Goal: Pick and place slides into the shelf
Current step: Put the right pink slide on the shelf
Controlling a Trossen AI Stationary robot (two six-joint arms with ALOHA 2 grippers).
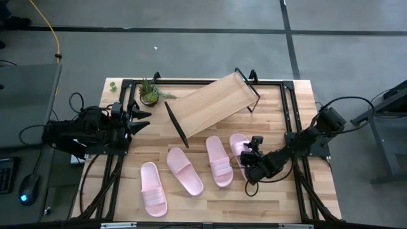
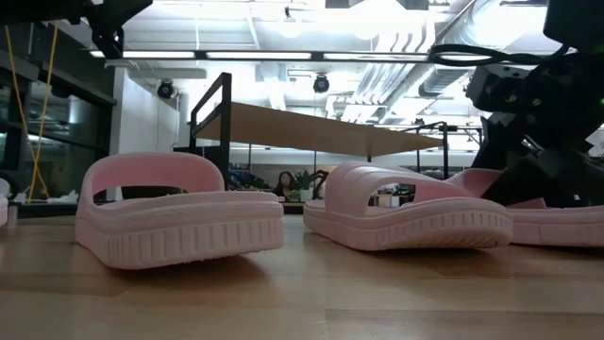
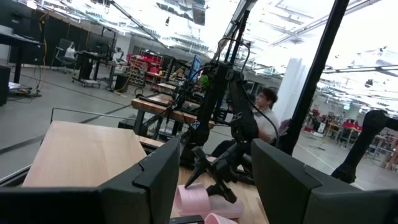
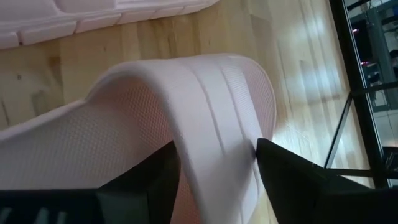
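Four pale pink slides lie on the wooden table in the high view: one (image 1: 153, 189) near the front, one (image 1: 184, 170), one (image 1: 219, 160), and the rightmost slide (image 1: 236, 143). My right gripper (image 1: 252, 148) comes from the right and is closing on the rightmost slide's strap, which fills the right wrist view (image 4: 214, 162). The shelf (image 1: 213, 102), a slanted light-wood board in a black frame, stands behind the slides. My left gripper (image 1: 141, 121) waits open at the table's left, above the table (image 3: 214, 186). My right gripper has the rightmost slide's wide strap (image 4: 217, 124) between its two open fingers (image 4: 149, 180), one by the strap's meshed inner side and one at its outer edge. It comes slanting down from the table's right. The sole (image 2: 557, 227) rests on the table.
A small potted plant (image 1: 151, 92) stands by the shelf's left end. Black frame rails (image 1: 289, 127) run along the table's edges. Bare wood lies before the slides. A person (image 3: 267, 112) sits in the room beyond the table.
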